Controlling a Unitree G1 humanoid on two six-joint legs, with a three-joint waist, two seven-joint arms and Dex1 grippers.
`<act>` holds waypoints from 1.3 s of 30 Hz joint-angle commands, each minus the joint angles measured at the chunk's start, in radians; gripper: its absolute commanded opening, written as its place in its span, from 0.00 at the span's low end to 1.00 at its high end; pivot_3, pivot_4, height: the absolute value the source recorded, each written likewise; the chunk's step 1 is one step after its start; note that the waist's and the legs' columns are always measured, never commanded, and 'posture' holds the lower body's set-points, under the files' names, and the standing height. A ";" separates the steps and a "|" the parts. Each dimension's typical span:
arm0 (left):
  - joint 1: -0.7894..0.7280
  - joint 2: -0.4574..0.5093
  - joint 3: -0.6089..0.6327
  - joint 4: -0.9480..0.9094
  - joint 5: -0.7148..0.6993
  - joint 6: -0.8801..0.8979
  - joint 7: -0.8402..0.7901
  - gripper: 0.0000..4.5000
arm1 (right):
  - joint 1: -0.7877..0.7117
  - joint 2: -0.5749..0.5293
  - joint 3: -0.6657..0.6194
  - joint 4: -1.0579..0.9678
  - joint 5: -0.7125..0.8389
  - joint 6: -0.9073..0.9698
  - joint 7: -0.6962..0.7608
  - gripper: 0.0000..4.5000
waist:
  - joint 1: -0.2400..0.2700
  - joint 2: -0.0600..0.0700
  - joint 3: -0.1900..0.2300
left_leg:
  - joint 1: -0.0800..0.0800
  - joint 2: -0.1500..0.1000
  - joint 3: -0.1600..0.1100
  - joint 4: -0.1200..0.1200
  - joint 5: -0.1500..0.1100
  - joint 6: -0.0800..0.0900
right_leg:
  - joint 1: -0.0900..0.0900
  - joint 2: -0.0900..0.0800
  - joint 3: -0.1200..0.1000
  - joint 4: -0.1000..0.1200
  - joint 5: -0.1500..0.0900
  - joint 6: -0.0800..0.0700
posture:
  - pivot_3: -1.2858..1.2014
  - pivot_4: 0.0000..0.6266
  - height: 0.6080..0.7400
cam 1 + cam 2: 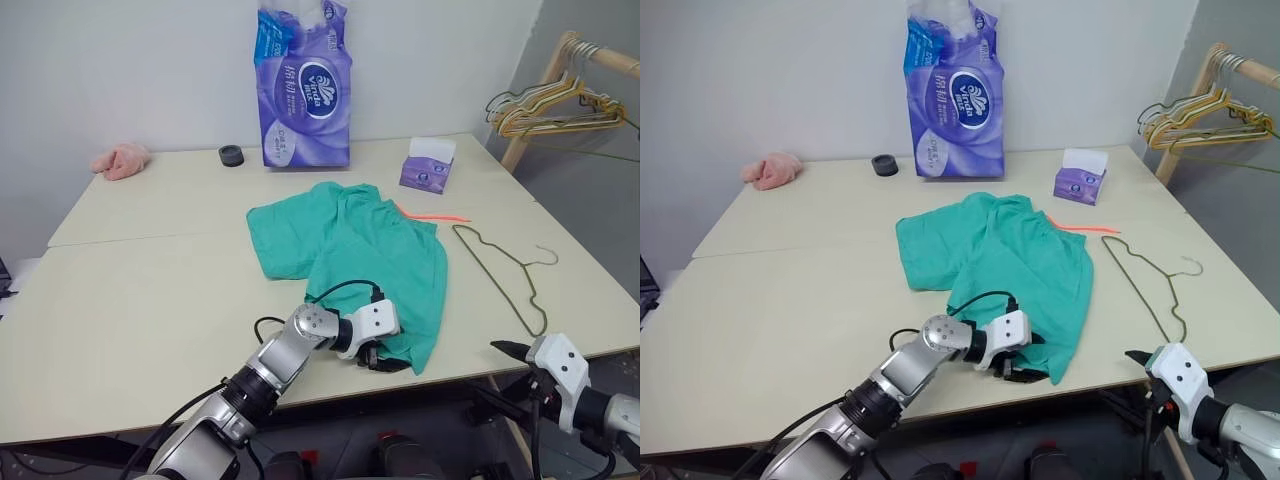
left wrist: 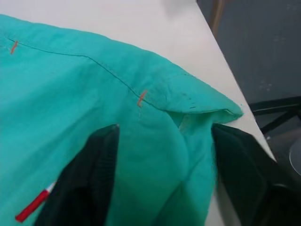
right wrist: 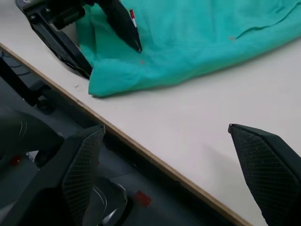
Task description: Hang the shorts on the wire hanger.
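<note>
Shorts (image 1: 362,262) lie flat mid-table (image 1: 140,300), near corner at the table's near edge. Left gripper (image 1: 375,357) straddles that corner, fingers apart, fabric bunched between. Wire hanger (image 1: 505,272) lies right, apart. Right gripper (image 3: 178,174) hangs spread beyond the near edge.

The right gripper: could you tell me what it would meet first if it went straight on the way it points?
Probably the bare table just past its near edge, since the right gripper, open, angles down over that edge. The shorts lie farther along that line; depth is hard to judge.
</note>
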 commanded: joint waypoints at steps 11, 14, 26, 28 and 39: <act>0.006 0.080 0.128 -0.056 -0.060 0.044 -0.025 0.01 | -0.089 -0.011 0.054 -0.030 -0.002 0.010 -0.007 1.00 | -0.012 0.000 0.000 | 0.000 0.000 0.002 0.000 0.000 0.000 | -0.002 0.001 0.006 0.001 0.000 0.001 | 0.44 0.10 1.00; 0.031 0.185 0.233 -0.094 -0.129 0.091 -0.062 0.01 | -0.132 -0.022 0.087 -0.026 -0.007 0.008 0.002 1.00 | -0.023 0.000 0.001 | -0.001 0.002 0.002 -0.001 0.000 0.000 | -0.004 0.003 0.008 0.002 0.000 0.001 | 0.44 0.11 1.00; 0.234 0.530 0.553 -0.092 -0.254 0.119 -0.116 0.01 | -0.541 0.047 0.396 0.289 -0.333 -0.208 -0.082 1.00 | 0.000 -0.002 0.004 | 0.000 0.003 0.005 0.000 0.000 0.000 | -0.006 0.002 0.009 0.003 0.001 0.001 | 0.49 0.09 1.00; 0.232 0.542 0.580 -0.091 -0.280 0.144 -0.127 0.01 | -0.626 0.075 0.447 0.379 -0.391 -0.243 -0.101 1.00 | 0.008 -0.002 0.004 | 0.000 0.002 0.006 -0.001 0.000 0.000 | -0.007 0.002 0.008 0.003 0.002 0.001 | 0.50 0.08 1.00; 0.160 0.575 0.642 -0.039 -0.324 0.196 -0.144 0.01 | -1.027 0.153 0.683 1.001 -0.747 -0.633 -0.264 1.00 | 0.033 -0.003 0.003 | -0.001 0.001 0.007 0.000 0.000 0.000 | -0.007 0.000 0.008 0.004 0.006 -0.003 | 0.51 0.06 1.00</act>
